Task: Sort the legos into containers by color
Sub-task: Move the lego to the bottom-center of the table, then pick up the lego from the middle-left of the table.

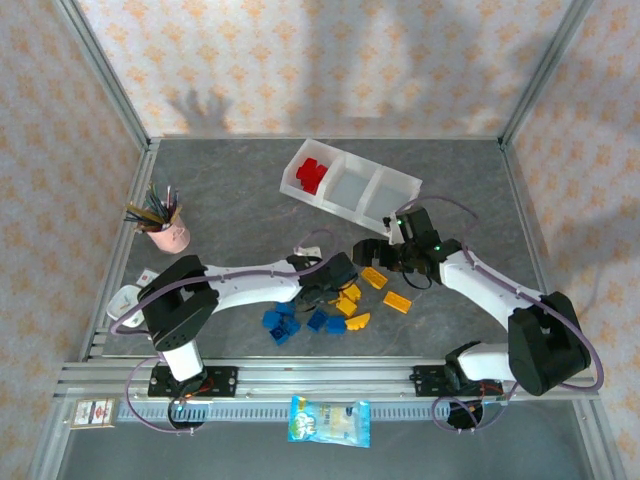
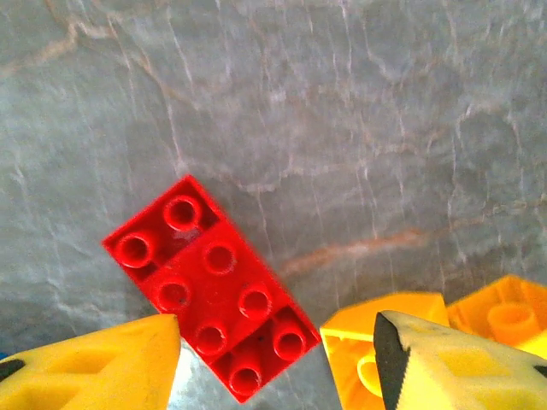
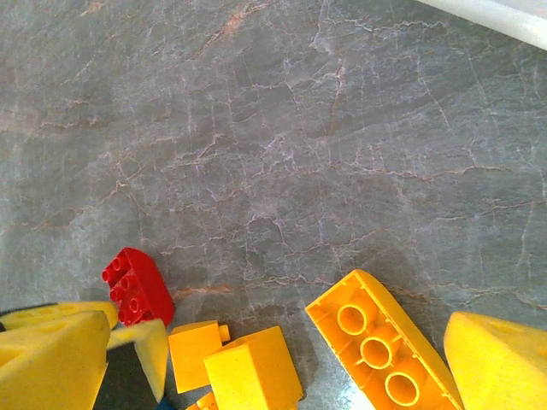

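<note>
White translucent three-compartment plastic tray (image 1: 350,188): red plastic bricks (image 1: 311,175) in left end compartment. Blue bricks (image 1: 283,322), yellow-orange bricks (image 1: 397,301) loose on grey tabletop (image 1: 230,190).

No lettering can be read anywhere. The blue and green packet (image 1: 329,421) just on the near side of the rail (image 1: 320,372) bears print too small to make out. The small card (image 1: 94,412) by the rail's left end shows a blurred red mark. The hollow tubes of the red lego (image 2: 214,286) are sharp.
</note>
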